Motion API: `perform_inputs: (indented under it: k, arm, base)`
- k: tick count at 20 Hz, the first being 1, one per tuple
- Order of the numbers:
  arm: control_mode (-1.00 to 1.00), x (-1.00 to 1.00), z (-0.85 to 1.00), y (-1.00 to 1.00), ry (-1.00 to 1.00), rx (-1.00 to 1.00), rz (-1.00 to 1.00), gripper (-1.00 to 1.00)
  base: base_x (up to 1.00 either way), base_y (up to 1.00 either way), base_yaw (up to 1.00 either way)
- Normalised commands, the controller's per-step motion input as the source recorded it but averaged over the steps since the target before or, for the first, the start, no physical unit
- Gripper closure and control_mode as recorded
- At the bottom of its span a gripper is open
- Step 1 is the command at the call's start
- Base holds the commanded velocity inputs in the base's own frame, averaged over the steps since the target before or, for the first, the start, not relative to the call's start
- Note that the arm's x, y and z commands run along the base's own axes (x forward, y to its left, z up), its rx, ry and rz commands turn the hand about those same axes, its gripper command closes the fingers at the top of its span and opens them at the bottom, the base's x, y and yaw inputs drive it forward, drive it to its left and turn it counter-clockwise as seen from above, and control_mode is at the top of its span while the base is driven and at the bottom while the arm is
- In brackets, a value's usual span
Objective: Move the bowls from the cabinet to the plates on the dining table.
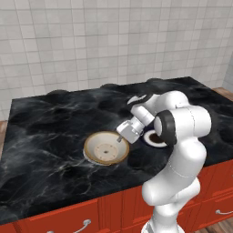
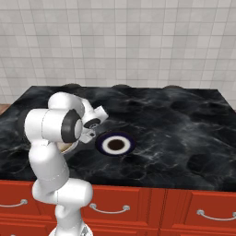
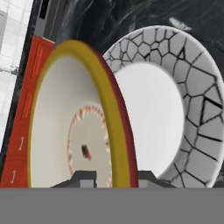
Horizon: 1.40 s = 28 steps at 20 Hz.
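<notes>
left base view / bowl: we see one cream bowl (image 1: 106,147) with the ochre rim, low over or on the dining table (image 1: 45,132); it covers most of the plate under it, and whether it touches we can't tell.
left base view / gripper: gripper (image 1: 121,138) sits at the bowl's right rim, wrist coming down from the upper right.
left base view / plates: one blue-rimmed plate (image 1: 152,139) just right of the bowl, half hidden behind the arm; a thin pale edge peeks out under the bowl's lower left.
left base view / count: we count one bowl and one clear plate.

right base view / bowl: a sliver of the cream bowl (image 2: 67,147) shows behind the arm's elbow, left of the blue-rimmed plate (image 2: 115,144).
right base view / gripper: fingertips are hidden by the wrist here, so we can't read the jaws from this side.
right base view / count: one plate in full sight, one bowl in part.

hand view / bowl: ochre rim of the cream bowl (image 3: 74,122) runs straight between the two finger tips.
hand view / gripper: gripper (image 3: 112,177) is pinching that rim, one finger inside the bowl and one outside.
hand view / plate: white plate with the grey crackled rim (image 3: 175,105) lies right behind the bowl, bowl overlapping its left part.
hand view / count: one bowl, one plate.
</notes>
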Motion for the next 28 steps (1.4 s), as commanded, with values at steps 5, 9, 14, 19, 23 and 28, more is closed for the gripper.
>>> perform_inputs:
  k: [5,9,14,19,23,28]
  arm:
    - [-1.0,0.11,-0.3,0.02,0.0,0.0,0.0,1.0]
    - [-1.0,0.23,-0.27,0.06,-0.01,0.0,0.0,1.0]
    - [-1.0,0.3,-0.24,0.01,-0.03,0.0,-0.01,1.0]
    - [-1.0,0.17,-0.08,-0.05,-0.07,0.0,-0.01,-1.0]
    - [-1.0,0.18,0.15,-0.27,-0.05,0.02,0.0,-1.0]
    - [-1.0,0.15,0.35,-0.33,-0.01,0.01,0.0,-1.0]
  base:
    - [0.0,0.0,0.0]
    - [0.0,0.0,0.0]
    - [0.0,0.0,0.0]
    - [0.0,0.0,0.0]
    - [0.0,0.0,0.0]
    - [0.0,0.0,0.0]
